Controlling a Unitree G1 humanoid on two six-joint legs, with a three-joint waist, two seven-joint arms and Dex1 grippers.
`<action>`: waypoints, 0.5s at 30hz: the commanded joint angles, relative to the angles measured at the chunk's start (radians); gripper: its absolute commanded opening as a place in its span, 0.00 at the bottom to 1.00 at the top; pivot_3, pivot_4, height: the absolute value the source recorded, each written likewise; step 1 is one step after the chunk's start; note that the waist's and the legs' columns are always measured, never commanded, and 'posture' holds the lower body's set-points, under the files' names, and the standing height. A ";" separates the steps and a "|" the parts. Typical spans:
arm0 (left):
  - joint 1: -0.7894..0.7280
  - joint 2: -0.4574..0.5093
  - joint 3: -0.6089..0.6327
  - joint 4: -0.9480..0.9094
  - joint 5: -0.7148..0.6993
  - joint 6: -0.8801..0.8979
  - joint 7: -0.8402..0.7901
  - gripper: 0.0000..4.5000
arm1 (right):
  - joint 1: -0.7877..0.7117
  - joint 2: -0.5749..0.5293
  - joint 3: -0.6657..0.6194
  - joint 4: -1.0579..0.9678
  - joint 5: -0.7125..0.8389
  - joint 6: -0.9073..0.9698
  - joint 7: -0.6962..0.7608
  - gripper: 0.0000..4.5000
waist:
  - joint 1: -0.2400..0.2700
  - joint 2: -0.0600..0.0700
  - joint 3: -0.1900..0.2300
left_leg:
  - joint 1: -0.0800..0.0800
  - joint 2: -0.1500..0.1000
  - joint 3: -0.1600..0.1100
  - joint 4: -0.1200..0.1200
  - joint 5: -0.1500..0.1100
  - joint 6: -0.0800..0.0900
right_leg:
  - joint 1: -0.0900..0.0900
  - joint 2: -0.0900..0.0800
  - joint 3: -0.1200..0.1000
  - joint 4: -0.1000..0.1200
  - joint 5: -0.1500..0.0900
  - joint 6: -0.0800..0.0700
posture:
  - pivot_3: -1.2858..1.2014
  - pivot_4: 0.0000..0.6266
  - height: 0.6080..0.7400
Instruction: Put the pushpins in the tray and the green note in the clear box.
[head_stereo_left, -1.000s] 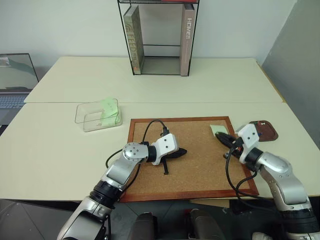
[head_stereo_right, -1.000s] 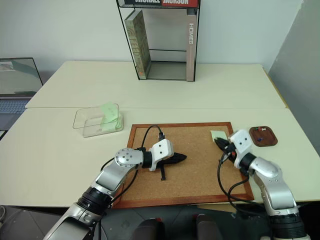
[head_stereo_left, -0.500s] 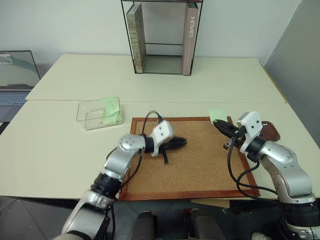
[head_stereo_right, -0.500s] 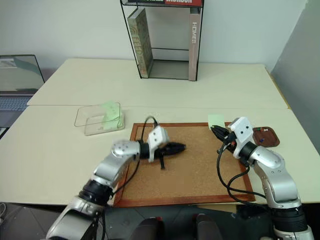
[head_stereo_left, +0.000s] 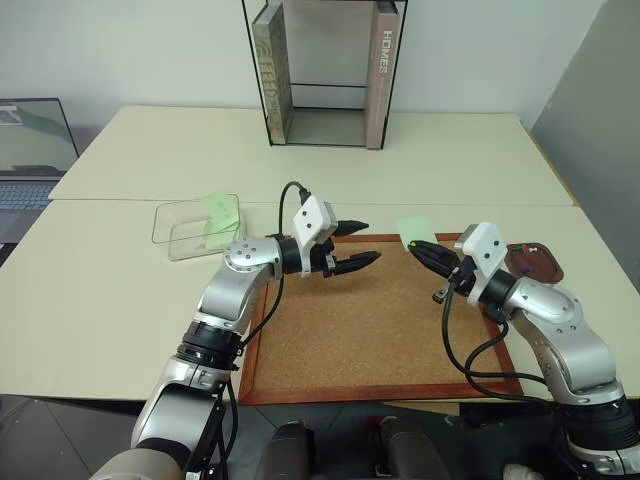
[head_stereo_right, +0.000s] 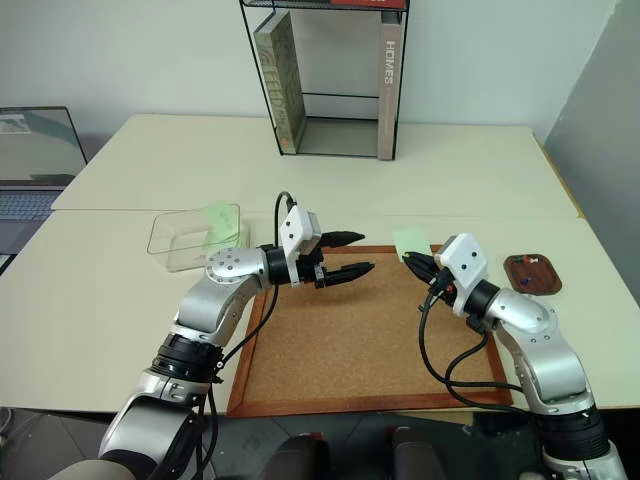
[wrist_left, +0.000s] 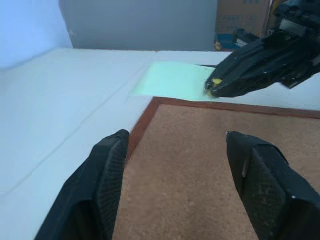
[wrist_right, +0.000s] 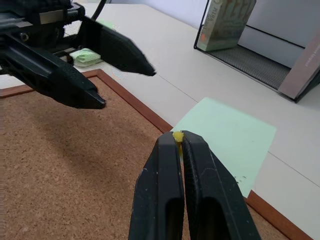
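1. The table (head_stereo_left: 420, 170) is a broad, smooth cream surface made of two slabs joined by a seam.
2. A black wire-frame book rack (head_stereo_left: 322, 75) stands at its far edge, with upright books inside.
3. The cork board (head_stereo_left: 380, 330) lies flat at the near side, grainy tan cork in a reddish wood frame.
4. The left end effector (head_stereo_left: 360, 243) hovers level above the board's far edge, its two tapered black fingers spread apart and holding nothing.
5. The right end effector (wrist_right: 178, 136) has its matte black fingers pressed together, pinching a yellowish pushpin (wrist_right: 177, 135) at the tips; the green note (wrist_right: 227, 137), thin and flat, hangs from that pin over the board's far rim.
6. The clear box (head_stereo_left: 192, 232) is glossy transparent plastic with rounded corners, sitting left of the board, with pale green paper inside.
7. The tray (head_stereo_right: 532, 273) is shallow, dark reddish-brown and round-cornered, resting right of the board, with tiny coloured pins in it.
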 joint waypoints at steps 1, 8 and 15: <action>-0.050 0.001 -0.023 0.072 0.100 -0.186 0.044 0.77 | -0.025 0.034 -0.037 -0.068 0.088 0.065 -0.020 0.00 | 0.000 0.000 0.000 | 0.000 0.000 0.000 0.000 0.000 0.000 | 0.000 0.000 0.000 0.000 0.000 0.000 | 0.52 0.24 1.00; -0.150 -0.024 -0.032 0.229 0.160 -0.425 0.055 0.77 | -0.041 0.039 -0.045 -0.127 0.192 0.209 -0.032 0.00 | 0.001 0.000 0.000 | 0.000 0.000 0.000 0.001 0.000 0.000 | 0.000 0.000 0.000 0.001 0.000 0.000 | 0.52 0.24 1.00; -0.193 -0.034 -0.069 0.317 0.157 -0.541 -0.046 0.77 | -0.062 0.041 -0.053 -0.147 0.248 0.291 -0.061 0.00 | 0.000 0.000 0.000 | -0.001 0.000 0.000 0.001 0.000 0.000 | 0.000 0.000 0.000 0.001 0.000 0.000 | 0.52 0.24 1.00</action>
